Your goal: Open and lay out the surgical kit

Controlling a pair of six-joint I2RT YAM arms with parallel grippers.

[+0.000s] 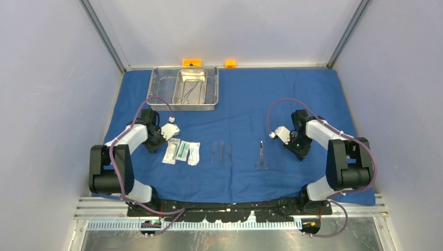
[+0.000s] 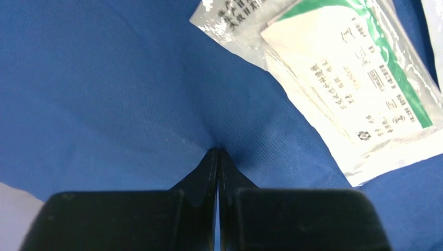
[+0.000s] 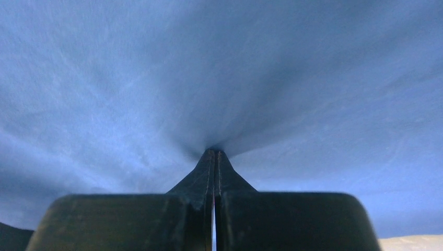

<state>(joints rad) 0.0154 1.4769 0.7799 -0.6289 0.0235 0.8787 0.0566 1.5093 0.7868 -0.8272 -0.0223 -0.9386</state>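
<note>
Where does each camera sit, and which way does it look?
Top view: above and behind the arms, looking down on the blue cloth and mesh basket; the left arm and right arm both show.
Left wrist: on the left arm, looking down along the left fingers, shut and pinching the cloth, with a white-green packet beside them.
Right wrist: on the right arm, looking down along the right fingers, shut and pinching the cloth.
Shared: top and left wrist views both show that packet; all three show the cloth.
</note>
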